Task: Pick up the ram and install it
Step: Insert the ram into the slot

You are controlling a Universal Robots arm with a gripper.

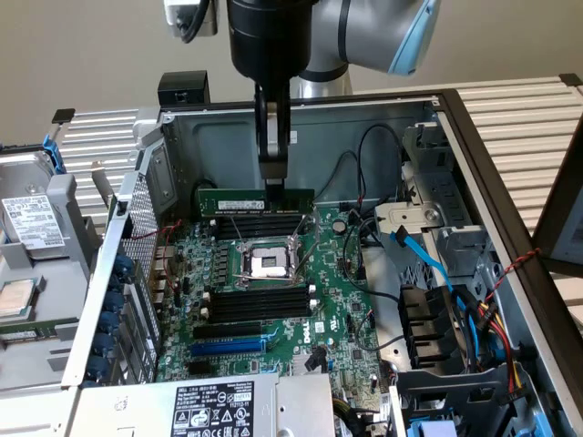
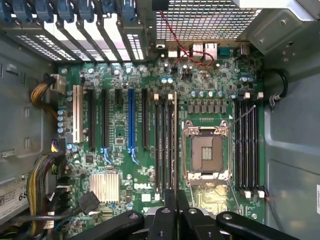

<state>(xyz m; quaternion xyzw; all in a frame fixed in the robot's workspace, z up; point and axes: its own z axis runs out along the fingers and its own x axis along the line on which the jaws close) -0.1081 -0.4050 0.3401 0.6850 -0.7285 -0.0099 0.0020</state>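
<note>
A: What sits nearest, and how tight is it in there?

B: Nearest is a silver metal power-supply box with a white label point(image 1: 214, 405), cut off by the frame's lower edge. Behind it lies the large green motherboard point(image 1: 332, 309). On it come a long blue slot point(image 1: 228, 347), then a near bank of long black slots point(image 1: 260, 300), then the square silver processor socket point(image 1: 271, 264).

A: Room at the sides?

B: On the exterior view's left a perforated grey metal wall point(image 1: 137, 218) stands close to the board. On the exterior view's right a tangle of blue, black and red cables point(image 1: 428, 264) crowds the drive cage. Above the socket and slots the space is open.

A: And the ram?

B: The long, narrow green ram stick point(image 1: 239, 200) stands level on its long edge beyond the socket. It is over the far bank of black slots point(image 1: 260, 226) and just in front of the case's grey back wall point(image 1: 219, 150). The black gripper point(image 1: 273, 185) hangs straight down, clamped on the middle of the stick's top edge.

A: Seated?

B: Cannot tell; the stick hides the slot behind its lower edge. The arm above is cut off by the frame's top. In the wrist view the fingers point(image 2: 171, 205) sit pressed together, and the stick's edge is hard to separate from the slots beneath.
</note>
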